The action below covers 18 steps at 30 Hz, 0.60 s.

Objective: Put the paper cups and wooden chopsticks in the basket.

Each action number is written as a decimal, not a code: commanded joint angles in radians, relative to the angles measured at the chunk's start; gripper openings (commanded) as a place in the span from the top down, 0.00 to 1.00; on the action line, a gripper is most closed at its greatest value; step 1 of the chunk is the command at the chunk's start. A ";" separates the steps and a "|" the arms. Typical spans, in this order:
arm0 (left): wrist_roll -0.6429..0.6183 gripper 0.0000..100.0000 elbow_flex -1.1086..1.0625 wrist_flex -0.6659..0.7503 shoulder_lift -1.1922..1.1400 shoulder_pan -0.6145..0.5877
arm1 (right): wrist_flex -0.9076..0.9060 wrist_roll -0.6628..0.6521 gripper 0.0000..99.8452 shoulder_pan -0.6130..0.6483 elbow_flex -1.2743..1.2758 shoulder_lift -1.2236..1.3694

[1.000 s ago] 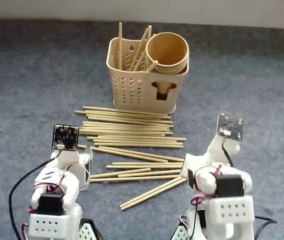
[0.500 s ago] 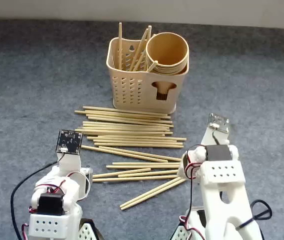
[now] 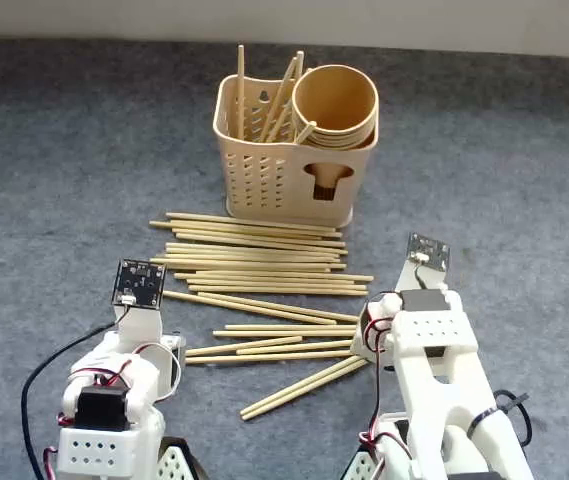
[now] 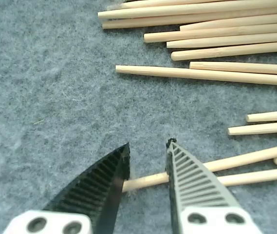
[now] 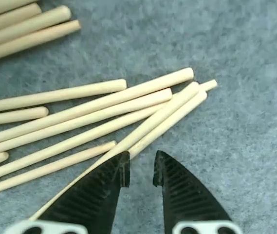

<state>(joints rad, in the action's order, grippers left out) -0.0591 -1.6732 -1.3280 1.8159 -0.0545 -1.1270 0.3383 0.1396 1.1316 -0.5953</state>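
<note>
The paper cups [image 3: 334, 100] stand stacked inside the basket [image 3: 274, 175], with a few chopsticks [image 3: 241, 90] upright next to them. More chopsticks lie loose on the grey mat [image 3: 64, 160] in front of the basket. Farther from the basket, the left gripper [image 4: 148, 144] and the right gripper [image 5: 141, 153] are both released, each low over stick ends

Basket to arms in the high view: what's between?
Loose wooden chopsticks lying flat on the grey carpet fill the stretch from basket to left arm and right arm; the high view shows it.

Paper cups [image 3: 335, 105] nested upright in cream basket [image 3: 289, 170] beside some chopsticks; remaining wooden chopsticks [image 3: 259, 262] scattered flat before it.
</note>
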 commanded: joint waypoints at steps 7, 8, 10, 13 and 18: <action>0.006 0.86 -0.022 -0.006 0.004 -0.005 | 0.111 0.002 0.90 -0.074 -0.005 0.091; 0.006 0.86 -0.022 -0.006 0.004 -0.005 | 0.111 0.005 0.90 -0.076 -0.007 0.104; 0.006 0.86 -0.022 -0.006 0.004 -0.005 | 0.111 0.008 0.90 -0.077 -0.010 0.131; 0.006 0.86 -0.022 -0.006 0.004 -0.005 | 0.113 0.021 0.90 -0.079 -0.012 0.174; 0.006 0.86 -0.022 -0.006 0.004 -0.005 | 0.113 0.100 0.90 -0.079 -0.016 0.213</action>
<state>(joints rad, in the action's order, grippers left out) -0.0591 -1.6732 -1.3280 1.8159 -0.0545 -1.0395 0.4104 0.0783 1.1162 -0.4250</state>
